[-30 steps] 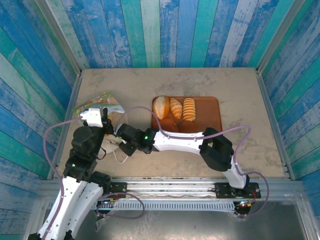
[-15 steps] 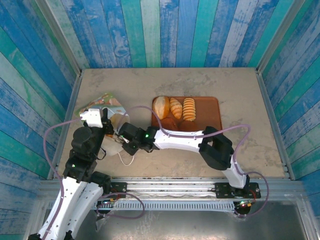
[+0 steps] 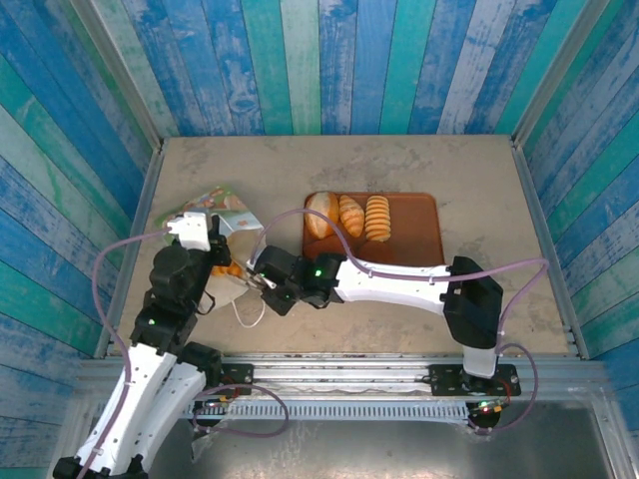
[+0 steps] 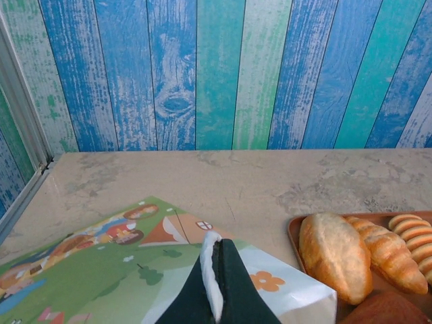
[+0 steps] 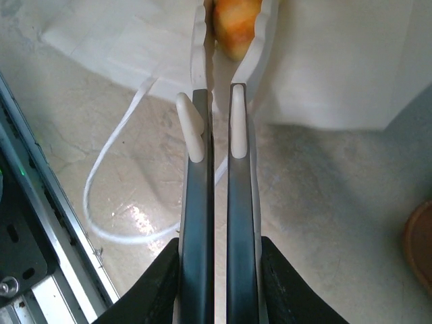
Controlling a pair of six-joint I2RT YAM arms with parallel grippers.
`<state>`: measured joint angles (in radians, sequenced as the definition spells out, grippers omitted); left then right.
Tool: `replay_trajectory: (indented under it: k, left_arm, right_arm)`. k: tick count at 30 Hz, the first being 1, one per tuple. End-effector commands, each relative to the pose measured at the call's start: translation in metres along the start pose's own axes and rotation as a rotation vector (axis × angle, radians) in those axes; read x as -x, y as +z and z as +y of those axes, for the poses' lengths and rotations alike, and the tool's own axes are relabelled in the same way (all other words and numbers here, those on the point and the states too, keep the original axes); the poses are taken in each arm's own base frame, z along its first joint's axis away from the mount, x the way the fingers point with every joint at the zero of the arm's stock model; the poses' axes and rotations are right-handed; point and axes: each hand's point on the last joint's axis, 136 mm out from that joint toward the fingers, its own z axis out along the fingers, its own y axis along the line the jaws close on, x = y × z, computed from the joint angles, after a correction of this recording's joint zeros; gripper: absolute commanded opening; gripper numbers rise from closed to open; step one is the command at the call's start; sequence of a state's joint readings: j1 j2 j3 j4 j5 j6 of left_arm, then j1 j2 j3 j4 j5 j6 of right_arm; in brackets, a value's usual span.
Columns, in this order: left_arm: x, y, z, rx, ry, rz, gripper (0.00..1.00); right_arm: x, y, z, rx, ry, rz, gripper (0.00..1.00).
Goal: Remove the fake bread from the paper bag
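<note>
And the right arm pulls back! Its elbow swings out toward the lower right of the overhead frame, and the right gripper (image 3: 250,279) backs away from the bag's mouth at left of centre. The jaws have narrowed over the last second, and now they pinch an orange bread piece (image 5: 233,30) between the white fingertips. A second ago no orange showed there; now it sits right at the opening, white paper close around it. I judge it not yet clear of the bag, so the draw has to carry on before it counts.

The left gripper (image 4: 216,253) keeps its post, clamped tight on the top edge of the paper bag (image 4: 101,270), which lies at centre left with its green printed side up. A white cord handle (image 5: 101,196) loops loose on the surface below.

Three pale loaves (image 3: 351,215) lie in a row on the brown tray (image 3: 414,225), upper centre. The table (image 3: 399,165) is a mottled beige slab, walled on three sides by blue and green painted planks (image 3: 319,60).
</note>
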<state>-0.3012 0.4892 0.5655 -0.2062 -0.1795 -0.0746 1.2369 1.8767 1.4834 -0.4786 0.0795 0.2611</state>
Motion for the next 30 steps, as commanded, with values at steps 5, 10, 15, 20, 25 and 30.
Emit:
replay_trajectory:
  k: [5, 10, 15, 20, 25, 30]
  left_arm:
    - [0.007, -0.001, -0.002, -0.011, 0.009, -0.020, 0.00]
    - [0.007, -0.002, -0.001, -0.005, 0.006, -0.018, 0.00]
    - [0.009, -0.003, -0.001, -0.005, -0.002, -0.026, 0.00]
    - [0.010, -0.004, -0.001, -0.004, -0.004, -0.027, 0.00]
    - [0.011, -0.005, 0.000, -0.004, -0.011, -0.033, 0.00]
    - [0.012, -0.007, 0.002, 0.009, -0.014, -0.038, 0.00]
  right_arm:
    - [0.003, -0.034, 0.001, 0.004, -0.002, -0.059, 0.25]
    - [-0.009, -0.057, 0.004, 0.025, -0.018, -0.093, 0.25]
    - [-0.022, -0.080, 0.005, 0.049, -0.003, -0.136, 0.25]
    - [-0.030, -0.096, 0.004, 0.068, 0.029, -0.189, 0.24]
    - [-0.043, -0.117, -0.004, 0.056, 0.050, -0.212, 0.24]
    - [-0.065, -0.147, -0.021, 0.040, 0.107, -0.258, 0.24]
